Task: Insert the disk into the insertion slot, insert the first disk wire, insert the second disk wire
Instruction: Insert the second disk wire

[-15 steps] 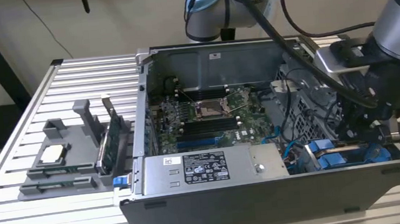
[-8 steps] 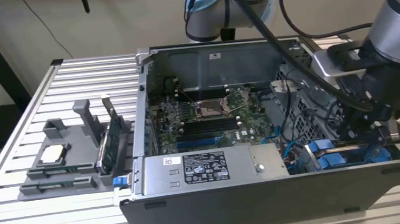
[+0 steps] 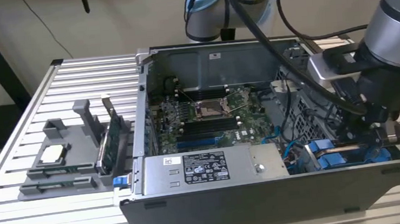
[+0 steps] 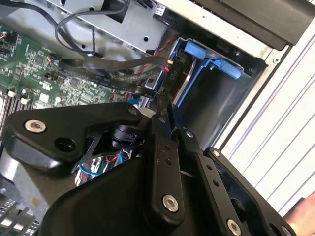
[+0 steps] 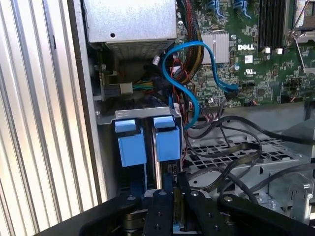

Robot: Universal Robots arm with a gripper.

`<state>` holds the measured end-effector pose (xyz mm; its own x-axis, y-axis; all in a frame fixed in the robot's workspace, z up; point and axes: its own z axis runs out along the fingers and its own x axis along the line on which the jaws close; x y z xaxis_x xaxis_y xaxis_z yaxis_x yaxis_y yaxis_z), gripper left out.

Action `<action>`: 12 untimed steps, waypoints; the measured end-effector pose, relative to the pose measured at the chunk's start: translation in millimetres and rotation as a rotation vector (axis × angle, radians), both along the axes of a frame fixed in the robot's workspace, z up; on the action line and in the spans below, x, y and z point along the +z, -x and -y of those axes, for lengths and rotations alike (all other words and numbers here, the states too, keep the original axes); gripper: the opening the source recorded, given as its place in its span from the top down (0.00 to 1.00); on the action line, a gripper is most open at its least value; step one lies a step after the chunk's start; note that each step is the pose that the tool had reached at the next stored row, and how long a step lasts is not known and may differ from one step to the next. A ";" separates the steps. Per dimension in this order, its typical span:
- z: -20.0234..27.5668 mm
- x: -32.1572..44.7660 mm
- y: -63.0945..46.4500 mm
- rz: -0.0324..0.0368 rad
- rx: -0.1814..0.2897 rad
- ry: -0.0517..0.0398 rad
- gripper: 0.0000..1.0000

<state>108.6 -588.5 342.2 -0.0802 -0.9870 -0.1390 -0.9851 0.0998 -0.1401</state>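
1. Gripper (image 5: 173, 189) down in the case's drive corner, fingers nearly closed on a black wire connector (image 4: 170, 78).
2. Disk (image 5: 158, 162) seated on edge in the blue-railed insertion slot (image 3: 349, 156), at five o'clock from the motherboard (image 3: 211, 116).
3. Best pushed straight, connector square to the disk's port, blue cable (image 5: 189, 93) kept clear.

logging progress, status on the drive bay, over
End effector down in the drive bay, fingers pinched near the blue carrier tabs. Disk seated. Loose black cables crowd alongside.

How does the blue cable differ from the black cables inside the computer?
The blue cable is bright and arches in a loop beside the green board. The black cables are dark and lie low across the perforated metal tray. All are thin and flexible.
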 end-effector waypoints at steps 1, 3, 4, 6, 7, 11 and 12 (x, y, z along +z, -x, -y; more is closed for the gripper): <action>-0.5 -0.1 0.4 0.0009 0.000 0.0001 0.84; -2.0 -0.3 0.4 0.0021 0.000 0.0000 0.84; -2.6 -0.4 0.4 0.0026 0.000 0.0003 0.84; -3.3 -0.6 0.4 0.0037 0.000 0.0005 0.84; -3.3 -0.6 0.4 0.0040 0.000 0.0008 0.84; -3.4 -1.6 0.3 0.0057 0.000 0.0017 0.84; -3.4 -1.7 0.3 0.0059 0.001 0.0016 0.84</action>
<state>108.3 -585.1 340.5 -0.0788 -0.9873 -0.1378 -0.9843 0.0989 -0.1461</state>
